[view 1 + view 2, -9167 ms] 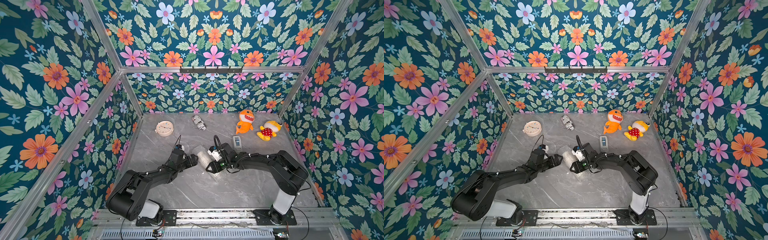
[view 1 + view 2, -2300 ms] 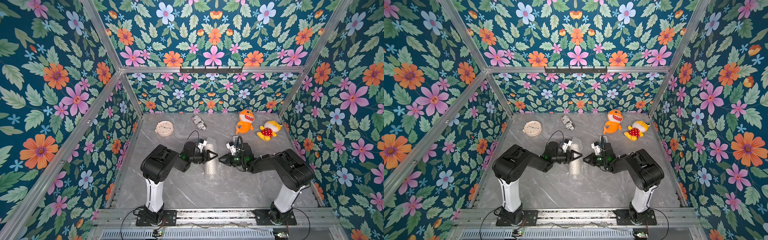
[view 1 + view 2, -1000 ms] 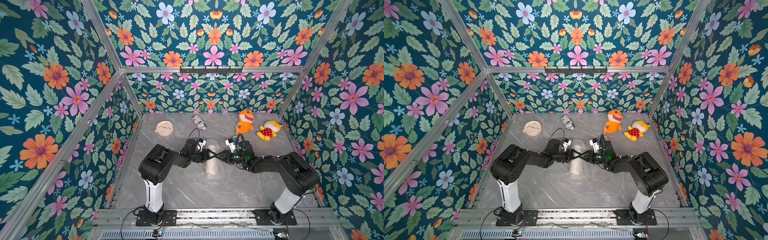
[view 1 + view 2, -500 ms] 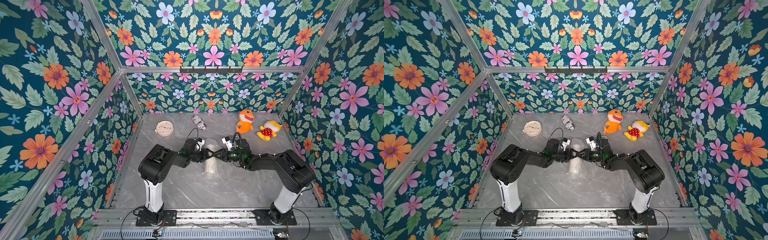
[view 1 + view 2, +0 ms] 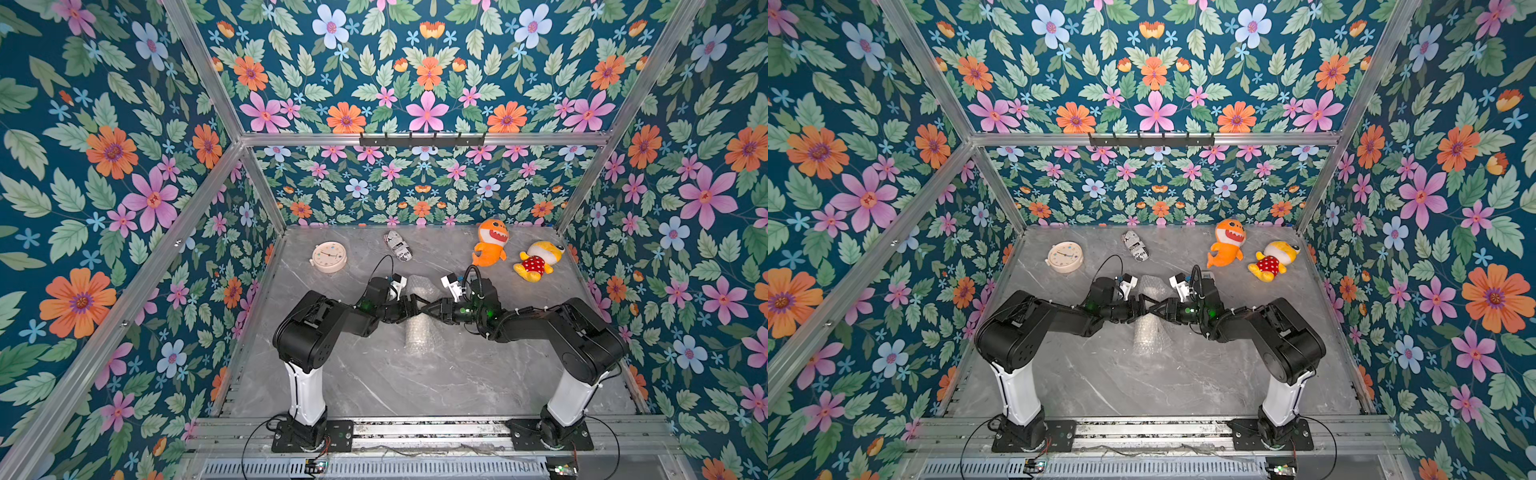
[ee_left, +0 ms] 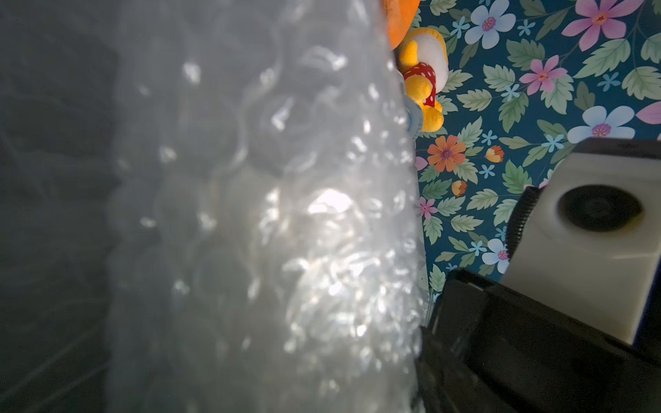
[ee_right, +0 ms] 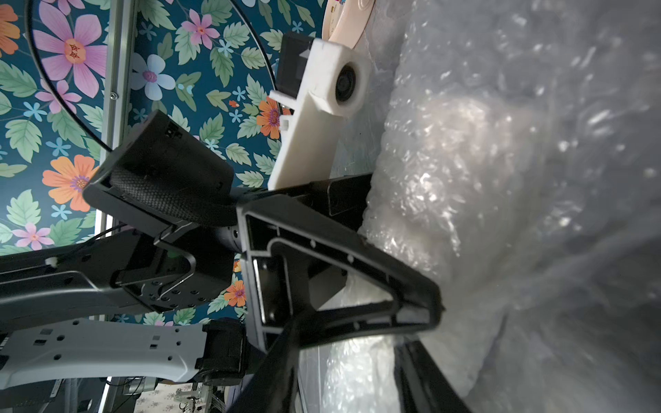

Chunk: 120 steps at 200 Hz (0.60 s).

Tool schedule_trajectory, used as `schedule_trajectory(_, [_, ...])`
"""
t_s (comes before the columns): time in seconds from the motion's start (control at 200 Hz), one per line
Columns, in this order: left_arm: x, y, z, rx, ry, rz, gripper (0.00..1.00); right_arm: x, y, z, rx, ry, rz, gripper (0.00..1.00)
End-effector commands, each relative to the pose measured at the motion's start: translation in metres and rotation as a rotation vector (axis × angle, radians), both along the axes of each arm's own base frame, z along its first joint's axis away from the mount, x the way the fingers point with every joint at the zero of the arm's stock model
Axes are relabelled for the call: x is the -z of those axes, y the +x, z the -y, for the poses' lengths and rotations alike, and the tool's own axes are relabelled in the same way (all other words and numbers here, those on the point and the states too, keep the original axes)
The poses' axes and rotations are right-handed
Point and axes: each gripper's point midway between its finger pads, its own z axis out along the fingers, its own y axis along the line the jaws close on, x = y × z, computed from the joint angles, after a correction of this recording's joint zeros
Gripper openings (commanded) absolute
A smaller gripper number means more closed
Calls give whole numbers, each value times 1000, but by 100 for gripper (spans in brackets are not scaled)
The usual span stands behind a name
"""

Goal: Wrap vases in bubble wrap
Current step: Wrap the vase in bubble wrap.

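The bubble wrap (image 5: pixel 419 332) lies as a rolled bundle in the middle of the table, its long side running front to back. The vase is hidden inside it; only a pale cream form shows through the bubble wrap (image 7: pixel 447 150) in the right wrist view. Both grippers meet over the middle of the bundle. My left gripper (image 5: pixel 415 309) comes from the left with its jaws spread against the wrap; its fingers (image 7: pixel 357 286) stand apart. My right gripper (image 5: pixel 429 309) comes from the right and is part open at the wrap. Bubble wrap (image 6: pixel 268 214) fills the left wrist view.
At the back of the table (image 5: pixel 374 382) lie a round cream clock (image 5: pixel 328 257), a small black-and-white patterned object (image 5: pixel 399 246), an orange plush toy (image 5: pixel 490 243) and a yellow plush toy (image 5: pixel 536 262). Flowered walls enclose three sides.
My left gripper's jaws have closed slightly at the bundle; they were fully open a moment ago. The right gripper has closed further and the bundle has turned.
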Motion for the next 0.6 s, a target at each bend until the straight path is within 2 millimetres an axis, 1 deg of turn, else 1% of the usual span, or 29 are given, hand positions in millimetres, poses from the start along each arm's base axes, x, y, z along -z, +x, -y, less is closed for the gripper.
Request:
schedule_trajectory(0.0, [-5, -11, 9, 58, -48, -19, 87, 14, -3, -2, 6, -30, -42, 43])
schedule_trajectory(0.13, [-10, -10, 8, 49, -64, -11, 86, 16, -5, -3, 3, -28, -46, 43])
schedule_trajectory(0.315, [-13, -8, 9, 48, -70, -4, 88, 12, -3, -7, -8, -28, -36, 45])
schedule_trajectory(0.4, [-10, -9, 9, 51, -55, -7, 90, 12, -3, -9, -11, -36, -32, 46])
schedule_trajectory(0.455, [-7, -11, 8, 54, -41, -7, 92, 14, -3, -9, -13, -40, -36, 46])
schedule_trajectory(0.595, [7, -14, 7, 68, 16, -21, 93, 18, -3, -10, -14, -47, -44, 46])
